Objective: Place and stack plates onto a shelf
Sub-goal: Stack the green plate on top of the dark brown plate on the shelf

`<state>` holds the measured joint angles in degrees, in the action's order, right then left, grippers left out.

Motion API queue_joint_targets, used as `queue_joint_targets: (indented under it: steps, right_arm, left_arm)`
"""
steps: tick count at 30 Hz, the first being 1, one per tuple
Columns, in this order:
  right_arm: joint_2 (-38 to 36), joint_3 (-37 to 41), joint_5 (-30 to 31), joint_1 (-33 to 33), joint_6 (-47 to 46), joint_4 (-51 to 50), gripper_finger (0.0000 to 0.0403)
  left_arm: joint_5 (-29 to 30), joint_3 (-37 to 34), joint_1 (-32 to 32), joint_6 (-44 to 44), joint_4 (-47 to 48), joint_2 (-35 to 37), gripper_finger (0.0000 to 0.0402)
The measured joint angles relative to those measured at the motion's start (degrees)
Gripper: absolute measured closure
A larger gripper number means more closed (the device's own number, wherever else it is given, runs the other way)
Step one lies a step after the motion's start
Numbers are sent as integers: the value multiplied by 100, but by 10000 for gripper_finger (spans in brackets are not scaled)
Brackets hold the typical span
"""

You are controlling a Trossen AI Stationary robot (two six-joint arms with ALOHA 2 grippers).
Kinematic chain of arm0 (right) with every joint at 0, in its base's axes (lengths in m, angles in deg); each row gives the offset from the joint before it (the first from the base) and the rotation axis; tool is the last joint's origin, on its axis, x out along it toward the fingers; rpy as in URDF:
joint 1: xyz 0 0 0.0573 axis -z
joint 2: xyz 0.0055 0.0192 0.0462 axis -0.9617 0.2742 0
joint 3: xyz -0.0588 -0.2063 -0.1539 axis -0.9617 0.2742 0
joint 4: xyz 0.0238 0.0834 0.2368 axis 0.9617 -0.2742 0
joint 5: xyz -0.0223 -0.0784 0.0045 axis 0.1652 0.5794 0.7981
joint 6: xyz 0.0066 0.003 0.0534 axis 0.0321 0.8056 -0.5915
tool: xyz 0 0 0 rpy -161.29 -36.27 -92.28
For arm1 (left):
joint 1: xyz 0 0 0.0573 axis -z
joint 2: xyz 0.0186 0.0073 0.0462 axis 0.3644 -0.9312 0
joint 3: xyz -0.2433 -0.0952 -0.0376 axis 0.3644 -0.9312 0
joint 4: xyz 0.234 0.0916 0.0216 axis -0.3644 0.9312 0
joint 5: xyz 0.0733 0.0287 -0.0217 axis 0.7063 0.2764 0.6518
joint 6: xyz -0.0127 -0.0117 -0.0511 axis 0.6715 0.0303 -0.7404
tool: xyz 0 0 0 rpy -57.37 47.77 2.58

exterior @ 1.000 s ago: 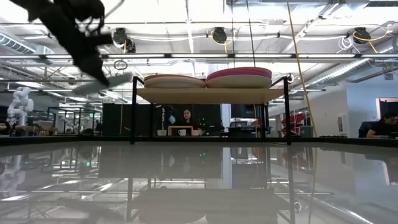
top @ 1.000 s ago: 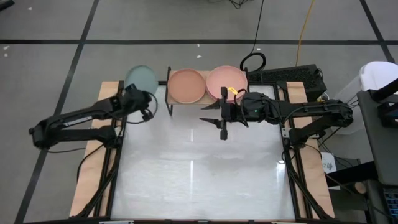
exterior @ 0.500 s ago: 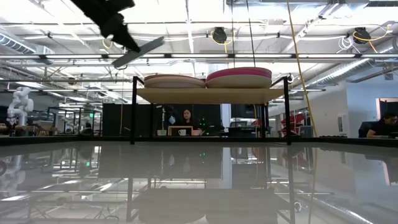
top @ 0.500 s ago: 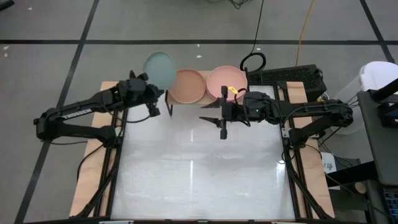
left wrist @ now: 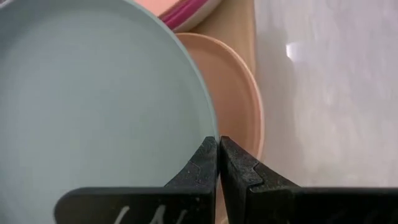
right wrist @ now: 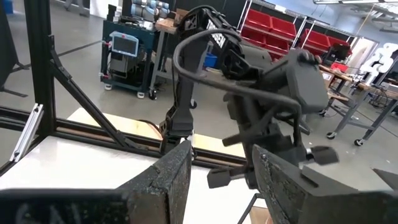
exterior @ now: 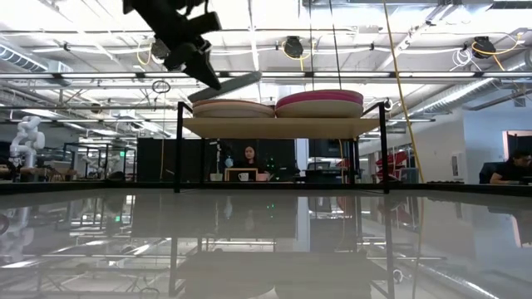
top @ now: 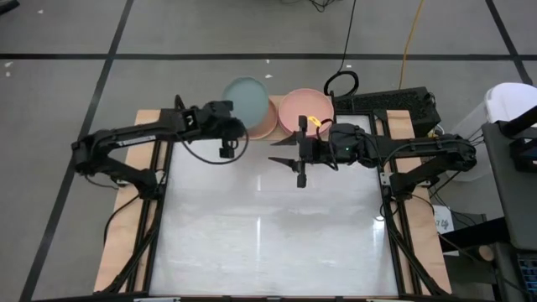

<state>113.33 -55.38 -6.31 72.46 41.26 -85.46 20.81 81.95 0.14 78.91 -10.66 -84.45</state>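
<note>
My left gripper (top: 227, 127) is shut on a teal plate (top: 246, 96), which hovers tilted over the peach stack (exterior: 233, 108) on the left half of the shelf (exterior: 283, 127). The left wrist view shows the teal plate (left wrist: 93, 106) above a peach plate (left wrist: 239, 93), with the magenta-rimmed stack (left wrist: 189, 14) beyond. That pink and magenta stack (top: 306, 109) rests on the shelf's right half. My right gripper (top: 295, 161) waits open just in front of the shelf, higher than the right stack, touching nothing. My left gripper pinches the teal plate's rim (left wrist: 209, 124) between its two fingers, reaching in from the table's left. The plate is lifted clear and tilted, its held edge lower and its free edge (exterior: 256, 77) higher, just above the peach stack.
The shelf stands at the table's far edge on thin black legs (exterior: 178, 149). The white tabletop (top: 268, 235) stretches toward the near edge. A black cable loop (top: 341, 82) and equipment lie beyond the far right corner. People sit in the room behind the table.
My left gripper has carried the teal plate from beyond the shelf's left end toward the table's right, first rising, then coming down a little. The plate, still tilted, now hangs over the peach stack. My right arm has kept still.
</note>
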Motion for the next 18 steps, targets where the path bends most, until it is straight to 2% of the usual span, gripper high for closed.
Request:
queue_joint_targets:
  steps: [5,18]
  right_arm:
    - [0,0,0,2,-4,-40,248]
    - [0,0,0,0,-15,-40,248]
  left_arm:
    - [-330,19,-2,286,81,-230,386]
    - [-381,21,6,207,4,-286,344]
